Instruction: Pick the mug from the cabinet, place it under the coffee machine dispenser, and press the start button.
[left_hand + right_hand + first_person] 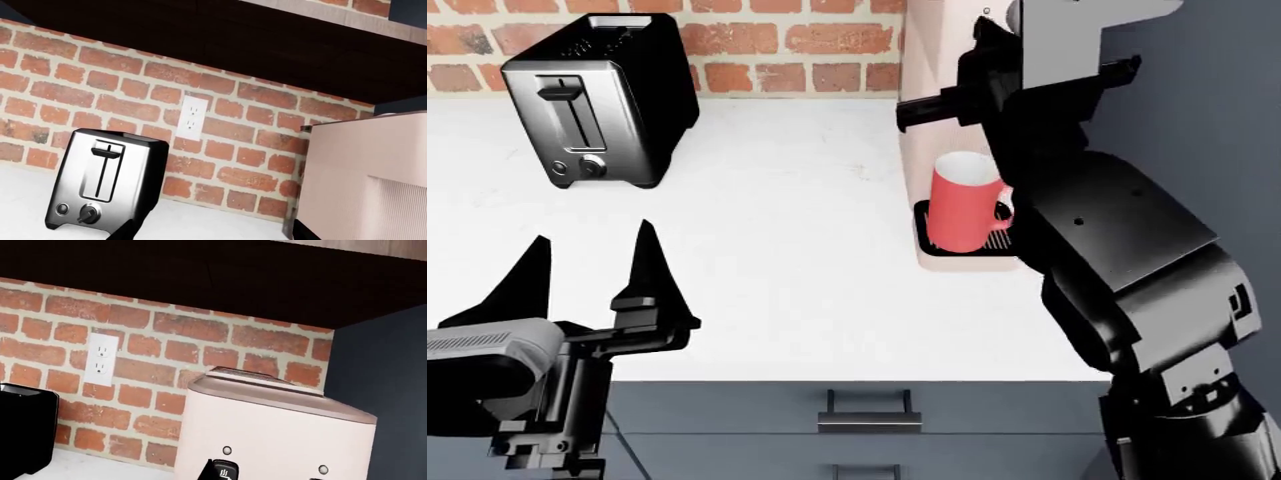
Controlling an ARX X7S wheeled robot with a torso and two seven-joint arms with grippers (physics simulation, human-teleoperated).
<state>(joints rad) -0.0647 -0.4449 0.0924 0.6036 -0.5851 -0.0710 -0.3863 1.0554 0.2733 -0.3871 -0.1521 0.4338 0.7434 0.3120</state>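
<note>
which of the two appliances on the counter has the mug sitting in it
The pale pinkish-beige coffee machine at the right: the coral-red mug stands on its black drip tray. The black-and-chrome toaster at the left holds nothing visible.

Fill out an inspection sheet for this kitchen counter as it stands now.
Surface: white counter, bare apart from two appliances.
Job's things: red mug upright on the black drip tray, under the coffee machine head; small round buttons on the machine's front.
Clutter: black-and-chrome toaster at the back, apart from the machine.
Hands: left hand open, empty, hovering over the counter's front edge; right hand raised beside the machine.
Cables: nothing seen; wall outlet has nothing plugged in.
Surroundings: brick wall, dark overhead cabinet, drawer handle below the counter.
</note>
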